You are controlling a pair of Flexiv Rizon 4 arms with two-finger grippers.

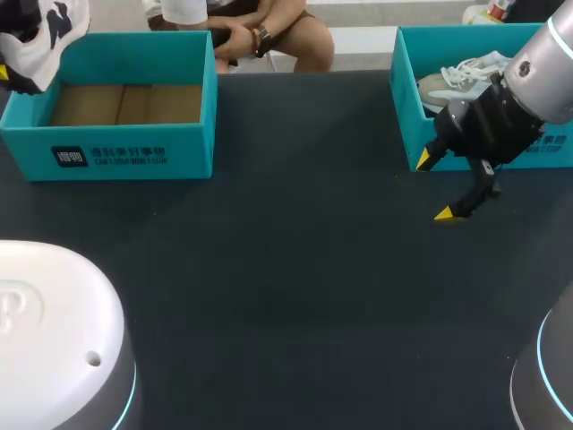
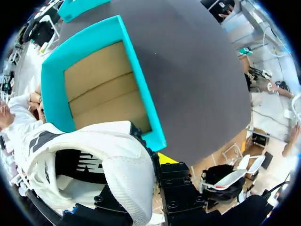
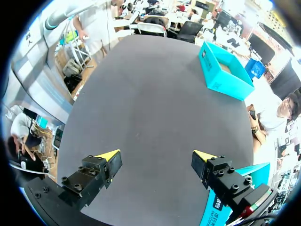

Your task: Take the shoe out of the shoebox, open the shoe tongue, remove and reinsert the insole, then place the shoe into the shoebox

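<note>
The left hand grips the white-and-black knit shoe over the edge of the empty teal cardboard shoebox, so removal looks done. Next, it should come toward the right hand, which is spread wide, to open the tongue.

- Dark desk fills most of the frame.
- Second teal box, upper right, standing on the desk.
- White laced sneaker lying inside it.

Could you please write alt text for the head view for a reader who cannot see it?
The right gripper, open, hangs over a dark table in front of the right teal shoebox, which holds a pale laced shoe. At far left, a white-and-black shoe is held at a corner of the empty left teal shoebox.
</note>
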